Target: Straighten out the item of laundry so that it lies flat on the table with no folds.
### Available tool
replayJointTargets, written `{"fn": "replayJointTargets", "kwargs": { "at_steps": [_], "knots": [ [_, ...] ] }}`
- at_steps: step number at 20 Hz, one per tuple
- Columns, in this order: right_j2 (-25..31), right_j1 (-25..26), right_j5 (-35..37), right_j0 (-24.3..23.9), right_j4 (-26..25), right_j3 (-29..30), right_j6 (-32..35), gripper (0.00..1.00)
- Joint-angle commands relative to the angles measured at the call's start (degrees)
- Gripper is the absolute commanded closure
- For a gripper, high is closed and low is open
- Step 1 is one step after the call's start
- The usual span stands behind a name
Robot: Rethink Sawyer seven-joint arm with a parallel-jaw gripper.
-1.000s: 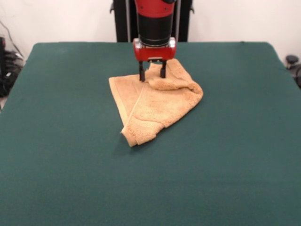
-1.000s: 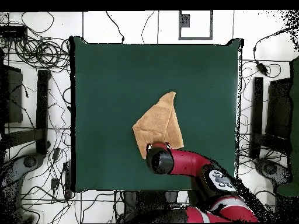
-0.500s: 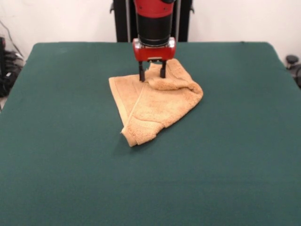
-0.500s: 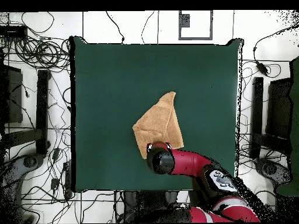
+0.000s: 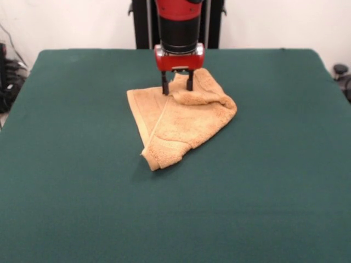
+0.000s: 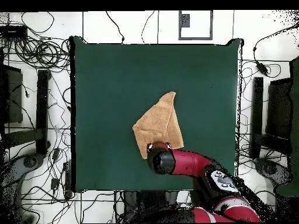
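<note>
The item of laundry (image 5: pixel 184 118) is a tan-orange towel, folded over itself into a rough triangle on the green table (image 5: pixel 82 181). Its thick fold runs along the right side and a pointed corner lies toward the front. In the overhead view the towel (image 6: pixel 157 123) sits near the table's middle, partly under the arm. My gripper (image 5: pixel 176 86) hangs over the towel's far edge, open, one black finger (image 5: pixel 165 87) on each side of a raised bit of cloth. The tips are at or just above the fabric.
The table (image 6: pixel 105 87) spreads wide around the towel on all sides. Cables and stands (image 6: pixel 35 58) lie on the floor beyond its edges. A black frame stands behind the arm at the far side.
The gripper has stayed still over the towel's far edge. The towel has not moved.
</note>
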Motion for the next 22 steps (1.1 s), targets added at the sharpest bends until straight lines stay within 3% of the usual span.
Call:
{"fn": "replayJointTargets", "kwargs": {
  "at_steps": [1, 12, 18, 22],
  "knots": [
    [1.88, 3.99, -1.40, -3.81, -3.03, -2.33, 4.93, 0.00],
    [3.28, 2.20, 0.96, -5.48, -4.08, -1.99, 4.50, 0.00],
    [2.25, 3.69, -1.67, -3.80, -3.99, -2.82, 6.14, 0.00],
    [1.65, 1.40, -1.30, -3.23, -4.00, -1.22, 6.52, 0.00]
  ]
}}
